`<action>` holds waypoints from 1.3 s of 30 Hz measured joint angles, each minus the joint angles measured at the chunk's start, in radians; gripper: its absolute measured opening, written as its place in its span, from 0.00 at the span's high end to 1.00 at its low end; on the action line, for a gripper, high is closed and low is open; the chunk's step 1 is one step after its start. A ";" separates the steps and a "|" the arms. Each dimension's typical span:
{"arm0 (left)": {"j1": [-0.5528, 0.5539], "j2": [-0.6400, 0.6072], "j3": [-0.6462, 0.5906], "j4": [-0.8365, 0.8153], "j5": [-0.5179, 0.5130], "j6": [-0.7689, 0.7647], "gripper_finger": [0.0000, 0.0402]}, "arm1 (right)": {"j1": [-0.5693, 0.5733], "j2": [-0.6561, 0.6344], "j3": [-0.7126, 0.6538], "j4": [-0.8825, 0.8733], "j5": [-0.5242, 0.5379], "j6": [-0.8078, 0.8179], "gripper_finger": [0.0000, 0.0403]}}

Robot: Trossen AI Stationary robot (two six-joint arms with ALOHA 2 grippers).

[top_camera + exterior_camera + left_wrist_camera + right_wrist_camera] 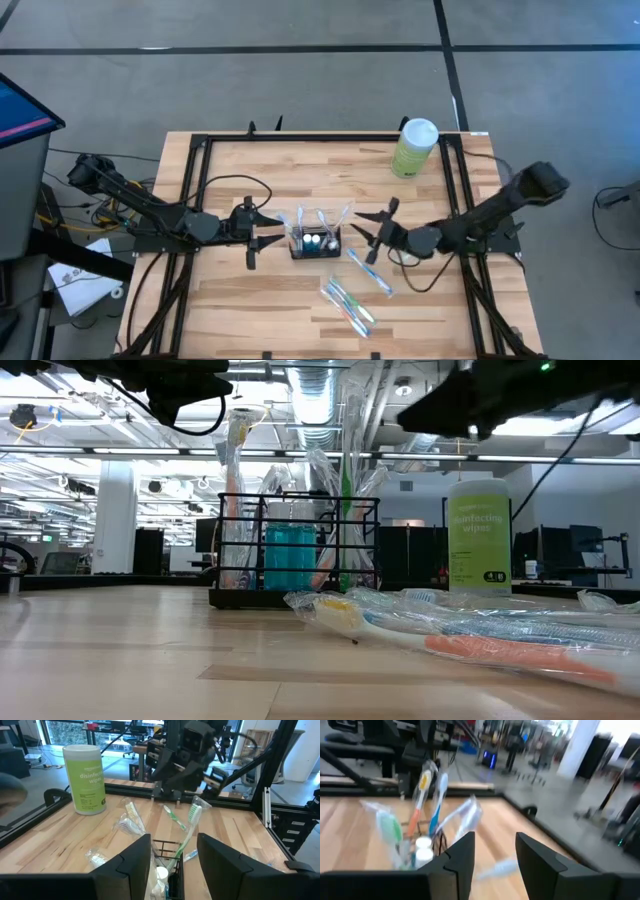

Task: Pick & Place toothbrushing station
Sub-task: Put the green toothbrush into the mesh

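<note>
The left end effector (pixel 252 228) hovers with its fingers spread, just left of the toothbrushing station (pixel 315 240). The right end effector (pixel 372 228) mirrors it on the other side, also spread, slightly farther from the holder's right end. Neither grips anything.

The station, a low black wire holder, stands upright near the middle of the worktop (pixel 250 300), between the two end effectors. It holds several wrapped toothbrushes (pixel 191 820) leaning out of its compartments, along with two white-capped teal tubes (pixel 288 557). Its long axis runs left to right, in line with both arms, so each end effector faces a short end of the holder.

The left end effector looks the nearer: in the left wrist view its fingers (pixel 125 867) straddle the wire rim ahead and below. A straight advance rightward would probably carry it over the holder.

Loose wrapped toothbrushes (pixel 348 302) lie on the near right part of the worktop, apart from the station. A canister of disinfecting wipes (pixel 413 148) stands at the far right, well clear.
</note>
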 joint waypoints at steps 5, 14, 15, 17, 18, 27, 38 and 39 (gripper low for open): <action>0.000 0.000 0.000 0.000 0.000 0.000 0.62 | 0.006 -0.205 0.013 -0.435 -0.115 0.265 0.67; 0.000 0.000 0.000 0.001 0.000 0.000 0.62 | 0.015 -0.261 0.209 -1.127 -0.368 0.474 0.71; 0.000 0.000 0.000 0.001 0.000 0.000 0.62 | 0.019 -0.245 0.229 -1.183 -0.400 0.485 0.71; 0.000 0.000 0.000 0.001 0.000 0.000 0.62 | 0.020 -0.213 0.268 -1.286 -0.451 0.517 0.71; 0.000 0.000 0.000 0.001 0.000 0.000 0.62 | 0.020 -0.196 0.285 -1.334 -0.473 0.534 0.71; 0.000 0.000 0.000 0.001 0.000 0.000 0.62 | 0.020 -0.058 0.334 -1.564 -0.632 0.615 0.70; 0.000 0.000 0.000 0.000 0.000 0.000 0.62 | 0.021 0.067 0.334 -1.686 -0.715 0.630 0.65; 0.000 0.000 0.000 0.000 0.000 0.000 0.62 | 0.022 0.077 0.334 -1.694 -0.715 0.630 0.64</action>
